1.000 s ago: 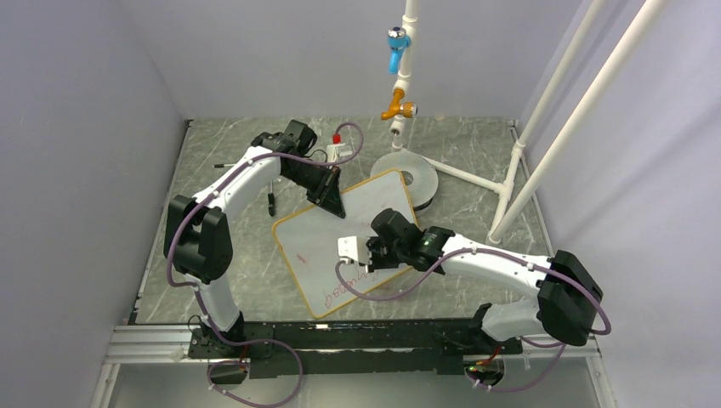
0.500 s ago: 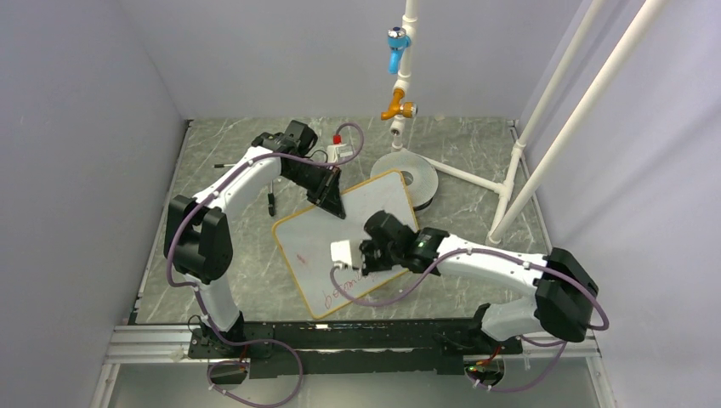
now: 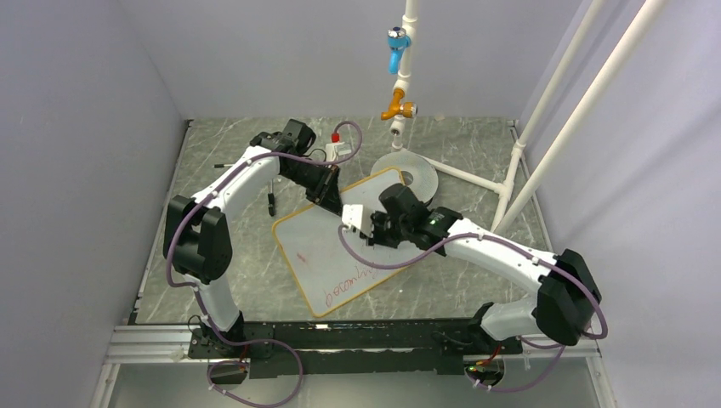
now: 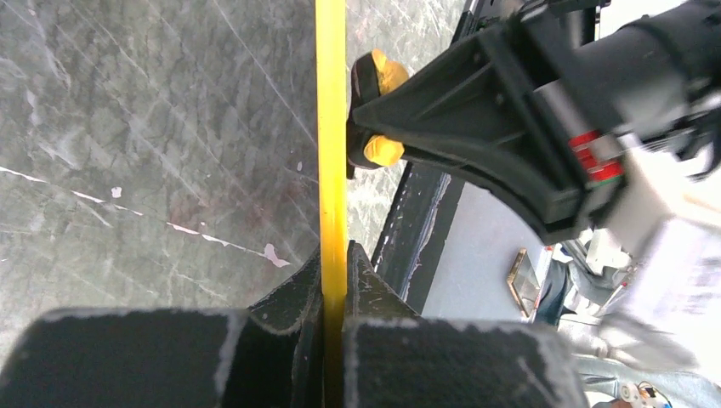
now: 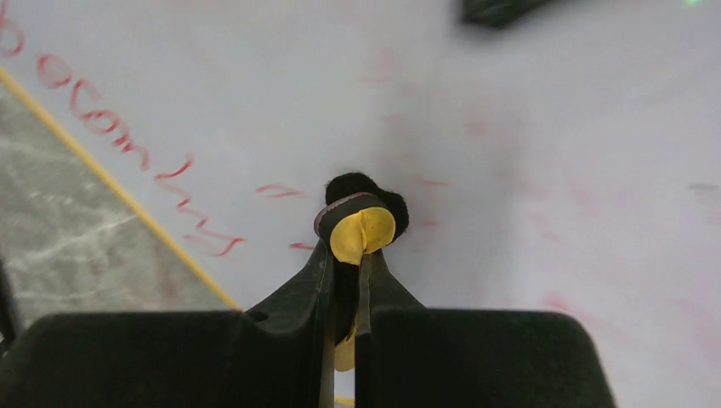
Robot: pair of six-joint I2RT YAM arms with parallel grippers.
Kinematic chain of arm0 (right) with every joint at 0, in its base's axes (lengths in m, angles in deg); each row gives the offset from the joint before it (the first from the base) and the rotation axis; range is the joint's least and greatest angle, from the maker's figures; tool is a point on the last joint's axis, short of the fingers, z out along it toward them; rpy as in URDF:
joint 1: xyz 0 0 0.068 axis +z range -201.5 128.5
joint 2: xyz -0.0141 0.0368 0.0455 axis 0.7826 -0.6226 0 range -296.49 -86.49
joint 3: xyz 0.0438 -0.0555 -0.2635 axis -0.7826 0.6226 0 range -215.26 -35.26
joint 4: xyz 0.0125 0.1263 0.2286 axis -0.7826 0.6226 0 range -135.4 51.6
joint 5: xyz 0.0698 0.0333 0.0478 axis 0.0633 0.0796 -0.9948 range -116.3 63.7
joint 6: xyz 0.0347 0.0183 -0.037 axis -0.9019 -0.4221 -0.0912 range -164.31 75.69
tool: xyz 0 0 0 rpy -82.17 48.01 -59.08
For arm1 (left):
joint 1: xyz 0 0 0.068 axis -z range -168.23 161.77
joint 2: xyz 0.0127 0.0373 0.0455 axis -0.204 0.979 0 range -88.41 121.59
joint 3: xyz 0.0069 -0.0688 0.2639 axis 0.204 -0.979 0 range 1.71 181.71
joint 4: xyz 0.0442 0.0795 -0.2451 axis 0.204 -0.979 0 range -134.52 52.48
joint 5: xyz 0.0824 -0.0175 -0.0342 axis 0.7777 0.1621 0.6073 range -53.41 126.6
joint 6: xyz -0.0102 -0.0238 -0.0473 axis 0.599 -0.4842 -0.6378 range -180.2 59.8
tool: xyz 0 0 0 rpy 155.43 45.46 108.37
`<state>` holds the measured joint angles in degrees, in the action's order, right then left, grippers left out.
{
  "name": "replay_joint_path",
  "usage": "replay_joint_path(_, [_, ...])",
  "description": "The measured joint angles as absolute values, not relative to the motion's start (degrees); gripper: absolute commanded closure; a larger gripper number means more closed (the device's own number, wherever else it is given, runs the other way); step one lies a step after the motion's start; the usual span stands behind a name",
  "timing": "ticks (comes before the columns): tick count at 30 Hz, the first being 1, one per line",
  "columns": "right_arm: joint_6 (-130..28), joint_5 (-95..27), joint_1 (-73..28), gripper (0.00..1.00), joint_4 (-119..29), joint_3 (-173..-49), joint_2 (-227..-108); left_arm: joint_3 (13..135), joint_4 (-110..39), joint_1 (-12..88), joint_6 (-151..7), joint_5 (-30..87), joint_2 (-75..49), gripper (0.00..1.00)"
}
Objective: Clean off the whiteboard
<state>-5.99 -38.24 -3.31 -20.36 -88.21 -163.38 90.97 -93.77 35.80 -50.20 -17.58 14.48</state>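
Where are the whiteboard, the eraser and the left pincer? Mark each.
whiteboard (image 3: 316, 246), top external view, bare white surface.
eraser (image 5: 364, 233), right wrist view, yellow end.
left pincer (image 4: 332, 255), left wrist view, between fingertips.

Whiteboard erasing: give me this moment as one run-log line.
left gripper: shut on whiteboard frame | right gripper: shut on eraser, tip above board surface | red writing: unerased along near edge

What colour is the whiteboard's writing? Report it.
Red; the writing shows best in the right wrist view.

A grey disc (image 3: 418, 176) lay on my table (image 3: 476, 144), well apart from a red-capped bottle (image 3: 338, 146) and a black pen (image 3: 271, 202).
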Motion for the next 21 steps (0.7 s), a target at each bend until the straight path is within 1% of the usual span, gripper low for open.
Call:
replay_joint_path(5, [-6.8, -39.0, -4.8, 1.0, -23.0, -90.2, -162.6, 91.0, -94.2, 36.0, -50.1, -17.6, 14.5, 1.0])
replay_joint_path(12, [-3.4, -41.4, 3.8, 1.0, -21.0, -85.4, -165.0, 91.0, -94.7, 36.3, -49.7, -17.6, 14.4, 1.0])
replay_joint_path(14, [-3.2, -41.3, 4.2, 1.0, -19.7, -84.9, -165.6, 91.0, -94.8, 36.4, -49.7, -17.6, 14.4, 1.0])
replay_joint_path(17, [-3.5, -42.0, 1.6, 1.0, -19.7, -85.1, -165.4, 90.8, -94.7, 36.4, -49.7, -17.6, 14.2, 1.0])
replay_joint_path(21, [-4.5, -44.3, -5.3, 1.0, -18.9, -85.8, -163.6, 90.7, -94.1, 36.2, -49.9, -17.5, 14.2, 1.0])
